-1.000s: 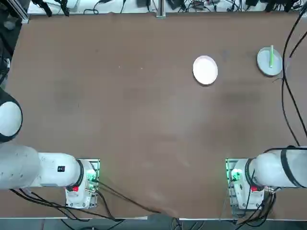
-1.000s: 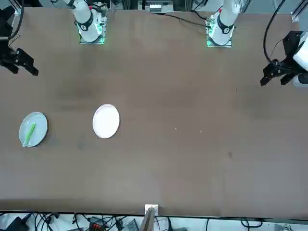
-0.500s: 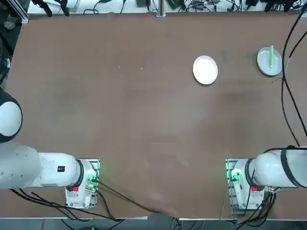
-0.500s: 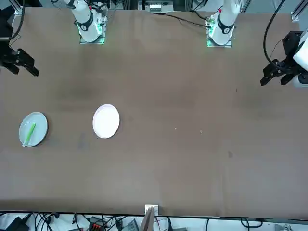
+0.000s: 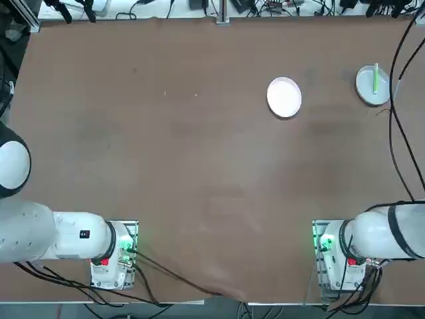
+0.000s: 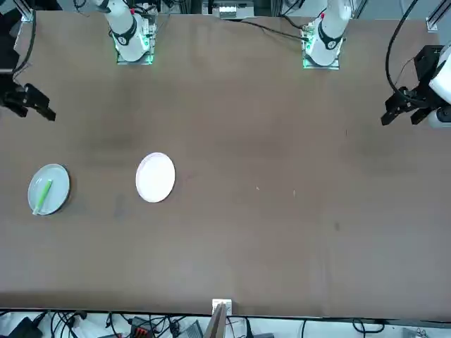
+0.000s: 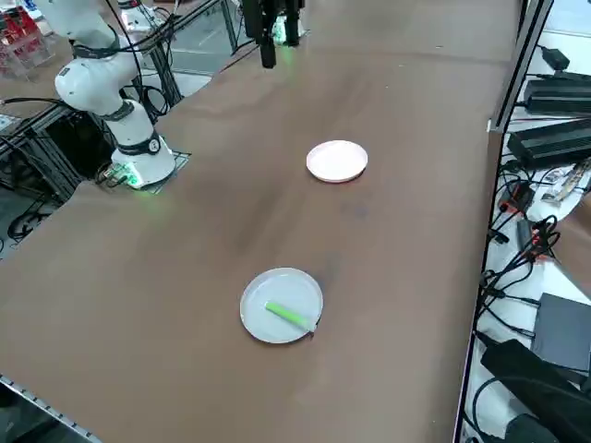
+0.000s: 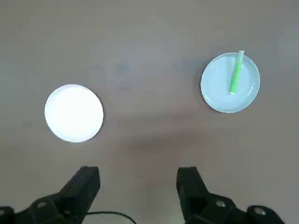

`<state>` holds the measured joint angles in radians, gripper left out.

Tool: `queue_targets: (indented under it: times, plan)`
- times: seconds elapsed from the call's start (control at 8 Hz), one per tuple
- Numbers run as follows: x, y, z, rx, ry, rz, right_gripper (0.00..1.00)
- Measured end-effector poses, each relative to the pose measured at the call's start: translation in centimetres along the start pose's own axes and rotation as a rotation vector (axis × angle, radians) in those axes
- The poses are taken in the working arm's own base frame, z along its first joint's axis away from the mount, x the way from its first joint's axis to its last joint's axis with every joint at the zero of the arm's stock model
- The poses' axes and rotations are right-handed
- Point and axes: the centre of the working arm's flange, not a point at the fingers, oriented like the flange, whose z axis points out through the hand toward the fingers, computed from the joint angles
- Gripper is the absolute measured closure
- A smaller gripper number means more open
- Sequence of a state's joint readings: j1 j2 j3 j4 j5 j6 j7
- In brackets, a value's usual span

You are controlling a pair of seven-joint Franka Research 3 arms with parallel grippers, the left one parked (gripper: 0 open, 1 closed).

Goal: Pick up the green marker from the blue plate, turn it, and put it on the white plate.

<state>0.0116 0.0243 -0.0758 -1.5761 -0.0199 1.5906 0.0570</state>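
The green marker [image 8: 236, 73] lies across the blue plate [image 8: 217, 91], with one end over the rim. That plate [image 5: 365, 86] sits at the table's far right, and the marker [image 5: 376, 78] on it points away from the robot. The white plate [image 5: 284, 97] stands bare to its left, a plate-width or two off. My right gripper [image 8: 138, 179] hangs open and high above the table, on the near side of both plates, holding nothing. In the front view the right gripper [image 6: 32, 105] shows at the picture's left edge, above the blue plate [image 6: 58, 184]. The side view shows the marker [image 7: 289, 316], the blue plate [image 7: 286, 286] and the white plate [image 7: 337, 161].
Black cables [image 5: 398, 133] hang along the table's right edge. Power bricks and cables [image 7: 554, 138] lie beyond the table's far edge. The brown tabletop [image 5: 199, 146] spreads wide to the left of the plates.
In the front view my right gripper has shifted a little toward the far side of the table, nearer the blue plate. The plates and the marker have not moved.
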Motion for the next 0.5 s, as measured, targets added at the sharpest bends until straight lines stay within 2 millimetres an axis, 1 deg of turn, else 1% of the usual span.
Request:
queue_targets:
  times: [0.12,0.25,0.5]
  plan:
    - [1.0,1.8,1.0,-0.003,0.009,0.032,0.00]
    - [2.2,3.8,2.4,-0.007,0.017,0.046,0.00]
    - [4.8,8.2,6.5,-0.018,0.022,0.036,0.00]
